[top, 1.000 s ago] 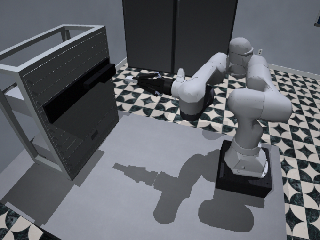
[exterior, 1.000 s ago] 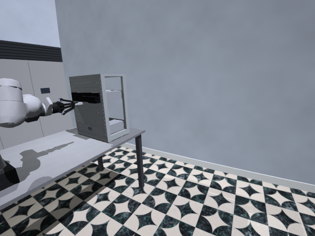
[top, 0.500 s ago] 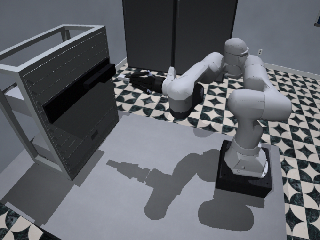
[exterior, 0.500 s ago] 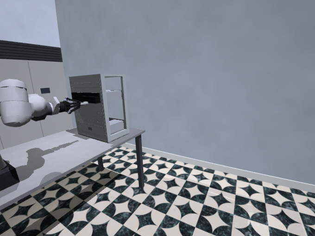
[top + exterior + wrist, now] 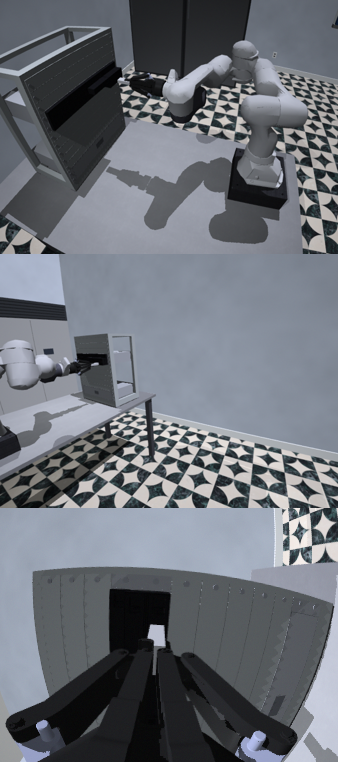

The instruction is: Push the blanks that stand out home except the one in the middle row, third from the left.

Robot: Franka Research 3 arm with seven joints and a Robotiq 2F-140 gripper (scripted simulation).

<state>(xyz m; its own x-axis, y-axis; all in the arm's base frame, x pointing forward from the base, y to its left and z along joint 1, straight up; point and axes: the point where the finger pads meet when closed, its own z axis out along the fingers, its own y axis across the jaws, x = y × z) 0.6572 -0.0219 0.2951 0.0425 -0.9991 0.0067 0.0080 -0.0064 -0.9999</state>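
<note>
top: jaws (image 5: 123,79) pressed together, empty | wrist: tips at chassis (image 5: 139,607) — top: blanks (image 5: 105,82) protrude

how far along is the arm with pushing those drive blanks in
Early on. In the top view, blanks stand proud of the black chassis in the rack, so I can't confirm any is home yet. In hand: the shut, empty gripper is at the chassis's right end, tips at or nearly on a protruding blank; contact is unclear. Left: seat the three, leave the middle-row third one, then back off.
</note>
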